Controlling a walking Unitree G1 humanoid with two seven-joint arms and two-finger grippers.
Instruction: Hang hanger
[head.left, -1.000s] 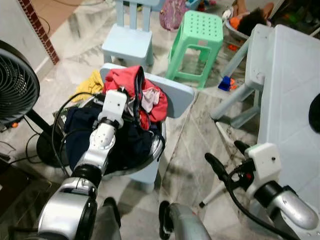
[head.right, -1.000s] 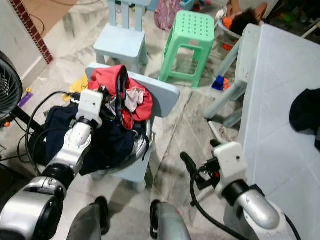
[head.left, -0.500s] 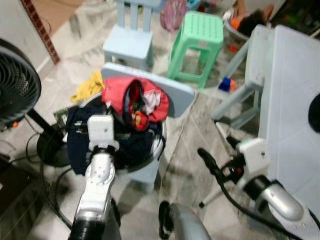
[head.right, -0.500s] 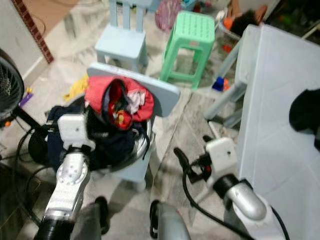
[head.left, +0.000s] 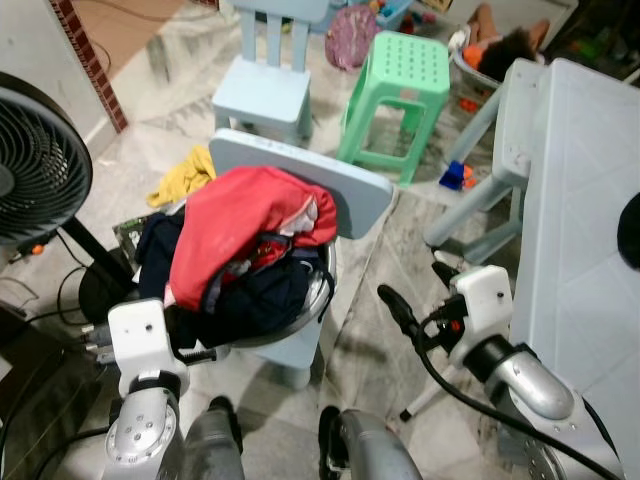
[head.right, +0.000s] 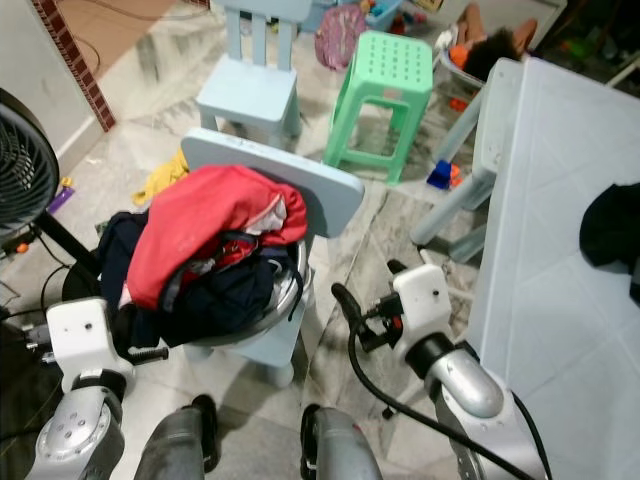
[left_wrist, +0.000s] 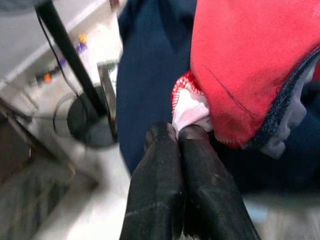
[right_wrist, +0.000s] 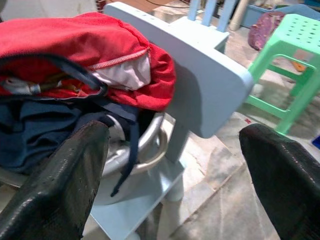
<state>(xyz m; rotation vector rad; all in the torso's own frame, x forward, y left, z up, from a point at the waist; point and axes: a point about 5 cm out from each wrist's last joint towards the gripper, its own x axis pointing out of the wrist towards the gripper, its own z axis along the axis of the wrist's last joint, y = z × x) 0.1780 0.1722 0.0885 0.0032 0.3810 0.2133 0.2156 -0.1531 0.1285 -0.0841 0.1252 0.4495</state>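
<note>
While the left gripper (left_wrist: 182, 135) pinched the red garment's (head.left: 245, 225) hem between closed fingers, the right gripper (right_wrist: 175, 165) hovered spread apart beside the blue chair (head.left: 345, 195); no hanger or legible writing was discernible.

Two pale blue chairs (head.left: 268, 80) (head.left: 330, 190), one green stool (head.left: 395, 90), one black fan (head.left: 35, 160), one red garment (head.left: 245, 225), two claws (left_wrist: 182, 137) (head.left: 395, 305).

basin (head.right: 290, 290): mostly buried under clothes | fan (head.left: 30, 170): cut off by edge
</note>
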